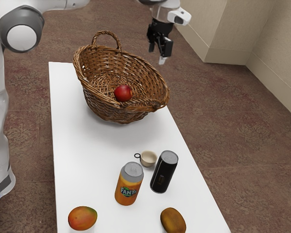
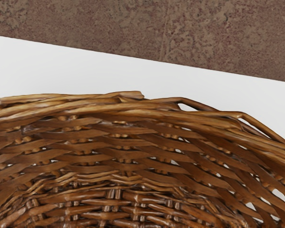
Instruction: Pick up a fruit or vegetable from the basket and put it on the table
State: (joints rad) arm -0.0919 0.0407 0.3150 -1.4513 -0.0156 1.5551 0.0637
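One round, glossy red fruit (image 1: 123,93) lies in the brown wicker basket (image 1: 108,112), at seven o'clock from my black two-finger gripper (image 1: 157,54), jaws parted and empty, in the exterior view; likely firm, light and slippery, I'd pinch it gently across its widest part.

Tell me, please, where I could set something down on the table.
Bare table lies between the basket, the mango and the Fanta can. It is crowded where that can, the cup and the black can stand close together.
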